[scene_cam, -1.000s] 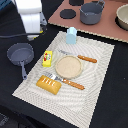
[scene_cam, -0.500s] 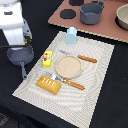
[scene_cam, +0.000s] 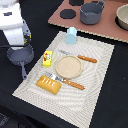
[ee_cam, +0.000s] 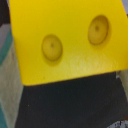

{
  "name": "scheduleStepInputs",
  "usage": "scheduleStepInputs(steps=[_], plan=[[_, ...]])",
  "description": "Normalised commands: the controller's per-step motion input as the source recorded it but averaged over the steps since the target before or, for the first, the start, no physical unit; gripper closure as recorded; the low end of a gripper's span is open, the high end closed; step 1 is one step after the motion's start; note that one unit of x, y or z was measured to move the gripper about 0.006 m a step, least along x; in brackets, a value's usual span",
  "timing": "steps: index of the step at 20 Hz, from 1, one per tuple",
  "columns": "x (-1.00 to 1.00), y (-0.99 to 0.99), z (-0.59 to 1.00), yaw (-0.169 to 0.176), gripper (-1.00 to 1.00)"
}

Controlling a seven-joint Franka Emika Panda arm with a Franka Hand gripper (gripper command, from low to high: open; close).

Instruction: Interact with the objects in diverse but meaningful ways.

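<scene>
1. Jaws themselves are hardly visible in either view; they stand a little over half open. In the wrist view the yellow holed cheese wedge (ee_cam: 67, 40) fills most of the picture, very close to the camera, with two round holes on its face, which suggests it sits at the gripper, held between the fingers.
2. Below the cheese in the wrist view lie a dark surface and a strip of pale woven cloth along one edge.
3. The exterior view shows what the wrist view does not: the white arm (scene_cam: 14, 25) stands at the exterior view's left, over a grey pan (scene_cam: 20, 55) on the dark table (scene_cam: 107, 95). The gripper and the cheese are hidden by the arm's body there.
4. On the striped placemat (scene_cam: 95, 75) lie the pale blue-and-white milk carton (scene_cam: 72, 35) upright near the far edge, the yellow box with red label (scene_cam: 47, 58) just beside the round plate (scene_cam: 68, 67), and the golden-brown bread loaf (scene_cam: 49, 84) near the front.
5. Orange-handled cutlery (scene_cam: 86, 59) lies on either side of the plate.
6. A grey pot (scene_cam: 92, 12) stands on the brown board (scene_cam: 107, 30) beyond the mat.
</scene>
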Motion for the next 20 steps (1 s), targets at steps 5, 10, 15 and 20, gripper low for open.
scheduleStepInputs(steps=[5,10,15,20], plan=[[-0.23,0.00,-0.39,0.011,1.00],[-0.28,0.00,-0.38,0.019,1.00],[-0.38,0.00,-0.28,0.033,1.00],[-0.59,-0.08,-0.03,0.024,1.00]])
